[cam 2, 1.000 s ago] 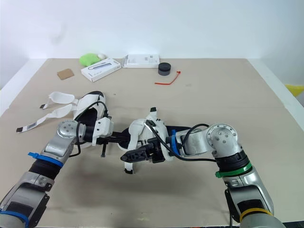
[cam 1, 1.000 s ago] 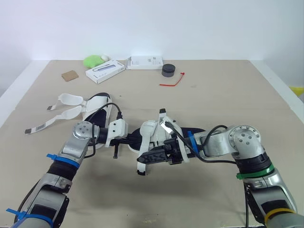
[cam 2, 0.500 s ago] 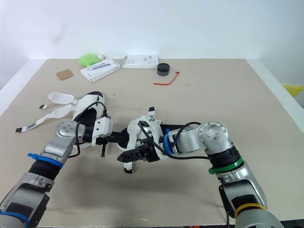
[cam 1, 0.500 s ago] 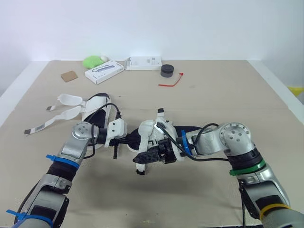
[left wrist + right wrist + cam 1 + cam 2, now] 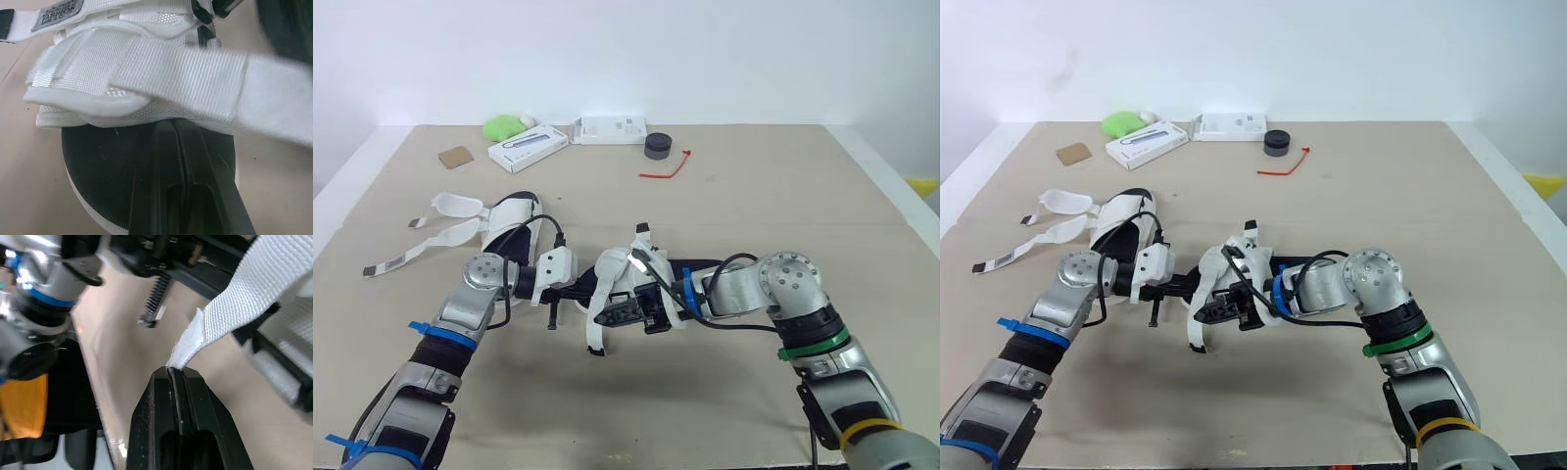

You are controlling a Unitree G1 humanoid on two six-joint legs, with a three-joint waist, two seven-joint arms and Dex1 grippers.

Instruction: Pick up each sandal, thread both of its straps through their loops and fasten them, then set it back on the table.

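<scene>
Right hand [image 5: 625, 309]: closed, pinching the strap [image 5: 598, 315], which is trailing from the sandal [image 5: 628, 266] toward the robot.
Left hand [image 5: 579, 290]: closed, pressing the sandal's sole from its left.

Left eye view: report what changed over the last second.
The right gripper swung with its arm toward the robot's left and closed on a white strap. The strap now arcs down beside it. The left gripper stayed shut, resting on the sole. The second sandal lay unmoved on the table.
</scene>
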